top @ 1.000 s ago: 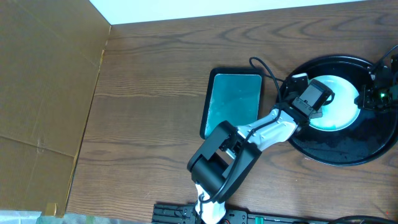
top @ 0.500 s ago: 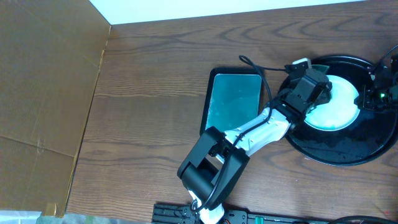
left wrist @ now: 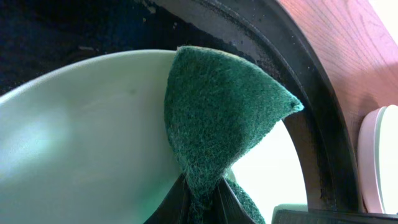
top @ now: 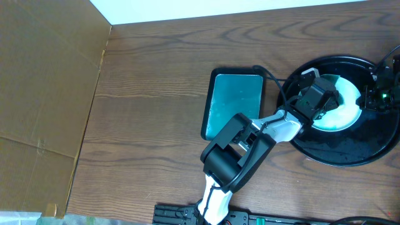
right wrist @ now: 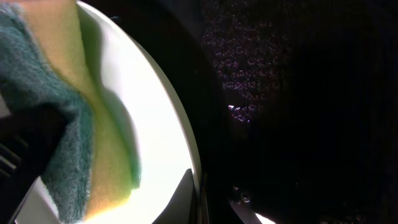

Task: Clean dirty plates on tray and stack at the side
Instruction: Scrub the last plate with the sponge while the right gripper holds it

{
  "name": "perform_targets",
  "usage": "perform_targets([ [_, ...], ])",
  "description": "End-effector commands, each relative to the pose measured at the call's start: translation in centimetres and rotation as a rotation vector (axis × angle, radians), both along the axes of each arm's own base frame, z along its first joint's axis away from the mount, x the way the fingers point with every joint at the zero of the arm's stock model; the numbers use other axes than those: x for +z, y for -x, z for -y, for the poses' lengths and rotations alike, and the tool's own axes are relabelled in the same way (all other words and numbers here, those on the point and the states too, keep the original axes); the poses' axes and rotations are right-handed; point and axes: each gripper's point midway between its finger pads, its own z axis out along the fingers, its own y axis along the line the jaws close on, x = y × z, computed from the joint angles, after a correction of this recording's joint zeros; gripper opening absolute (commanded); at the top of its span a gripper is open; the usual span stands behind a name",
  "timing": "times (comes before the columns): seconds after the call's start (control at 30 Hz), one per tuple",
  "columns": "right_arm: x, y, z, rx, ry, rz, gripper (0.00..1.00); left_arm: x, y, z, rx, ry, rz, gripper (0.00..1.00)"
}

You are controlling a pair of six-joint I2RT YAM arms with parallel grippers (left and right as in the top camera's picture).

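One white plate [top: 345, 111] lies in the round black tray [top: 350, 155]. My left gripper [top: 326, 102] is shut on a sponge and presses it onto the plate. In the left wrist view the fingers [left wrist: 202, 202] pinch the sponge's green scouring side [left wrist: 217, 124] against the plate [left wrist: 81, 137], close to the tray's rim [left wrist: 305, 81]. My right gripper [top: 374, 97] is at the plate's right edge. In the right wrist view its jaws [right wrist: 211, 199] clamp the plate's rim [right wrist: 155, 112], with the yellow and green sponge [right wrist: 68, 143] at the left. No smear shows. Other plates are hidden.
A rectangular teal-green tray [top: 234, 100] lies just left of the black tray, under the left arm's cable. A cardboard sheet [top: 44, 81] covers the table's left side. A pale rounded thing [left wrist: 380, 162] shows outside the tray's rim in the left wrist view.
My left gripper has moved the sponge a little toward the plate's left edge and back. The left arm's elbow has shifted. The right gripper has not moved.
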Motion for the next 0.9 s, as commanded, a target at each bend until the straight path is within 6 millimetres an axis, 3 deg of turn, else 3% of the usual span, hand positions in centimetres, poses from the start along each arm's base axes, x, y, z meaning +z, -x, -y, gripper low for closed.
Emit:
perform_targets([
  [0.0, -3.8, 3.4, 0.6, 0.012, 0.068, -0.138, 0.01, -1.7, 0.3, -1.6, -0.037, -0.094, -0.020, 0.07],
  [0.1, -3.8, 3.4, 0.6, 0.012, 0.068, -0.135, 0.01, -2.4, 0.3, -3.2, -0.062, -0.168, -0.034, 0.07],
  [0.17, -3.8, 3.4, 0.6, 0.012, 0.068, -0.135, 0.01, -2.7, 0.3, -5.3, -0.023, -0.219, -0.073, 0.07],
  [0.3, -3.8, 3.4, 0.6, 0.012, 0.068, -0.134, 0.01, -1.6, -0.3, -9.4, 0.058, -0.320, -0.089, 0.07],
  [0.43, -3.8, 3.3, 0.6, 0.012, 0.068, -0.133, 0.01, 1.7, -1.4, -10.7, 0.044, -0.348, -0.015, 0.07],
  [0.7, -3.7, 3.3, 0.2, 0.021, 0.062, -0.127, 0.01, 10.4, -1.9, -10.6, 0.036, -0.284, 0.154, 0.07],
  [0.8, -2.9, 3.1, -0.7, 0.046, 0.063, -0.109, 0.01, 13.8, -1.7, -12.1, 0.069, -0.258, 0.194, 0.07],
  [0.87, -2.0, 2.8, -1.0, 0.058, 0.070, -0.090, 0.01, 14.9, -1.5, -13.7, 0.096, -0.261, 0.192, 0.07],
])
